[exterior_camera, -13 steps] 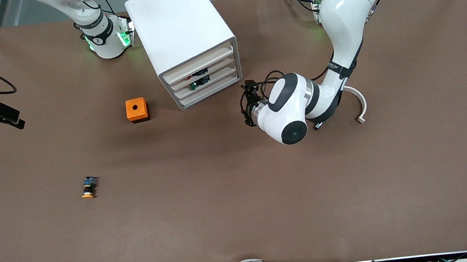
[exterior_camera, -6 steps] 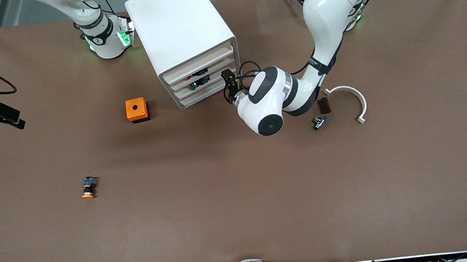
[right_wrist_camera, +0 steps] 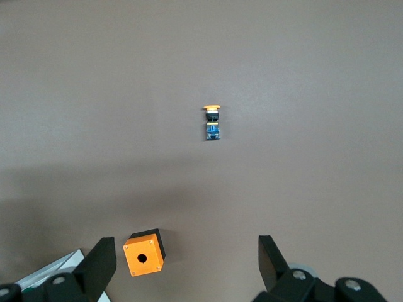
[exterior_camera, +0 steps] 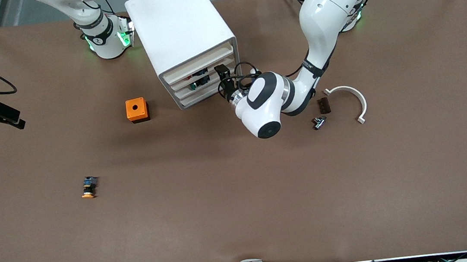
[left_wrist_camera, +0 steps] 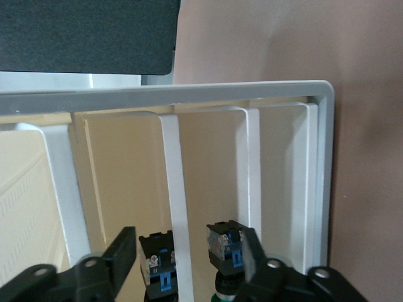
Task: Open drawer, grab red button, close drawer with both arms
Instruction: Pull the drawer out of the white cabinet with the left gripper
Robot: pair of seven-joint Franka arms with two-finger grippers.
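The white cabinet (exterior_camera: 182, 36) stands near the arms' bases, and its second drawer (exterior_camera: 203, 72), still pushed in, holds the button (exterior_camera: 199, 72). The left gripper (exterior_camera: 224, 80) sits right at the drawer fronts with fingers (left_wrist_camera: 123, 251) spread and holding nothing. The right gripper (right_wrist_camera: 186, 261) waits, fingers apart, high above the table's edge.
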